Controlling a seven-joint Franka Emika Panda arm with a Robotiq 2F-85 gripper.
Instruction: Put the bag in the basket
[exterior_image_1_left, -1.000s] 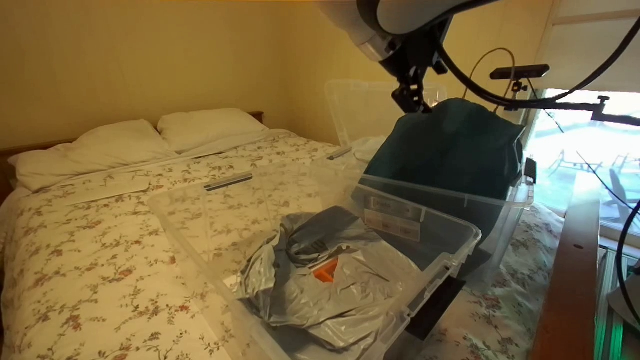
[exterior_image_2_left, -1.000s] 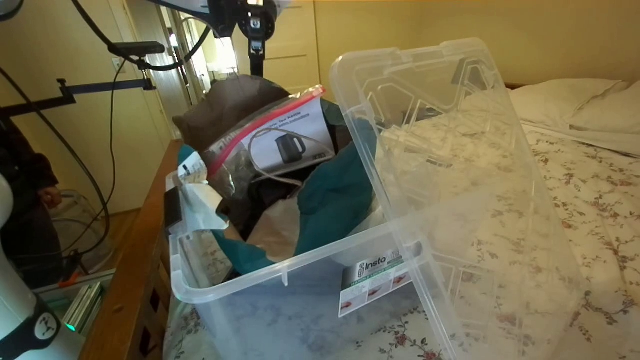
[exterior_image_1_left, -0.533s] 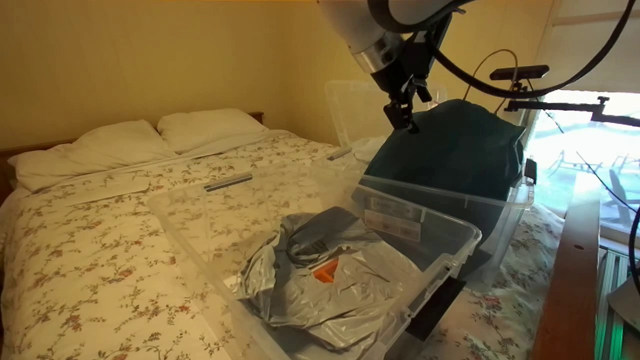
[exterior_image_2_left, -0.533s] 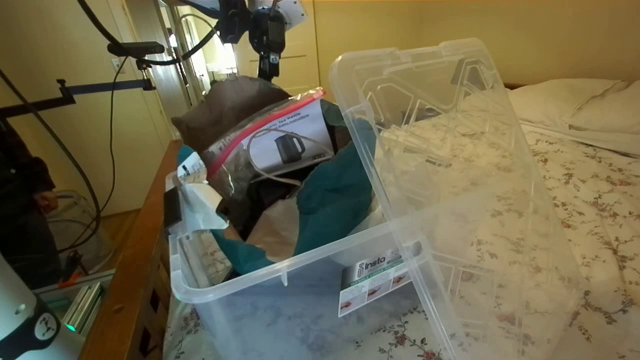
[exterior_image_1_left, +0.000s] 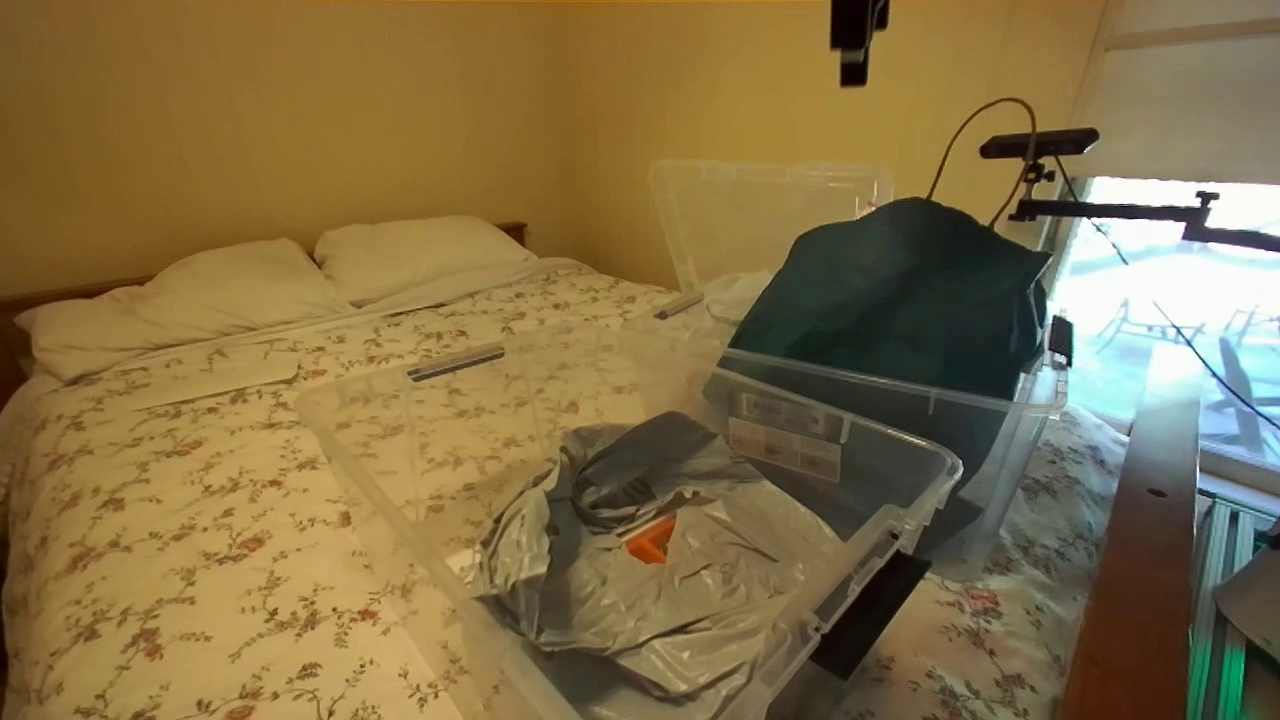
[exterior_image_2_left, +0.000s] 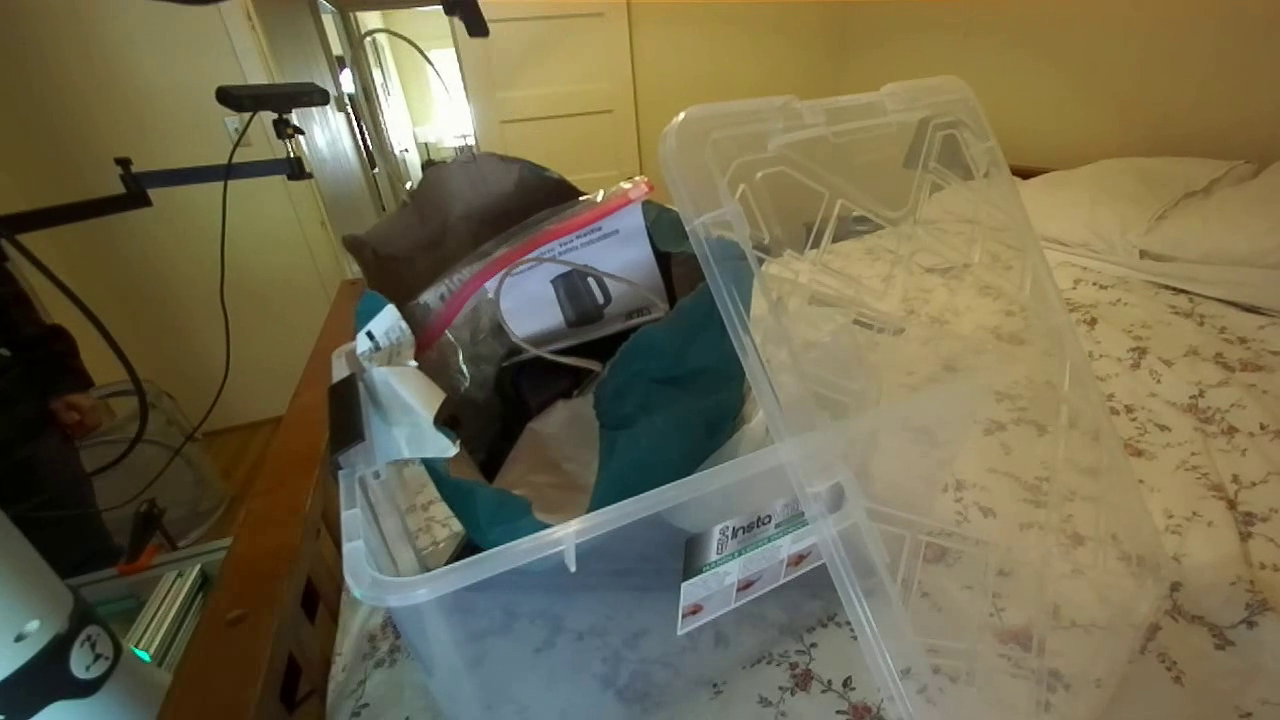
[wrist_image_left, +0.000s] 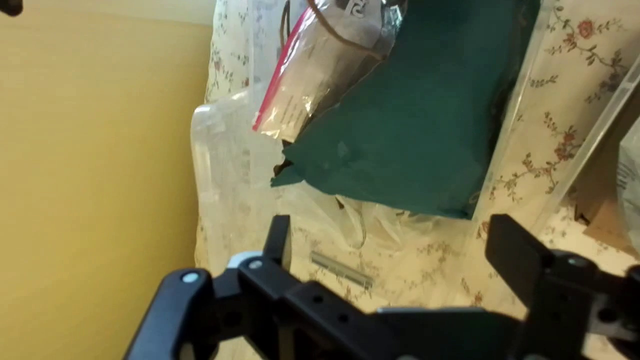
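A large dark green bag (exterior_image_1_left: 880, 290) sits in a clear plastic bin (exterior_image_1_left: 1040, 405) and rises above its rim. It also shows in an exterior view (exterior_image_2_left: 670, 400) and in the wrist view (wrist_image_left: 410, 115). A zip bag with a red seal (exterior_image_2_left: 590, 270) lies in the green bag's open top. A crumpled grey plastic bag (exterior_image_1_left: 690, 570) lies in a nearer clear bin (exterior_image_1_left: 940, 470). Which bag the task names, I cannot tell. My gripper (wrist_image_left: 389, 235) is open and empty, above the bin's end. Only its tip shows in both exterior views (exterior_image_1_left: 855, 60) (exterior_image_2_left: 468, 18).
A clear lid (exterior_image_2_left: 880, 300) stands tilted beside the bin. A wooden bed rail (exterior_image_2_left: 260, 560) runs along the bed's edge. A camera on a bracket (exterior_image_1_left: 1040, 145) stands behind the bin. White pillows (exterior_image_1_left: 420, 255) lie at the bed's head. A person (exterior_image_2_left: 50, 420) stands at the far left.
My gripper first dipped a little near the green bag's top, then rose high, almost out of both exterior views. The bags and bins have not visibly moved.
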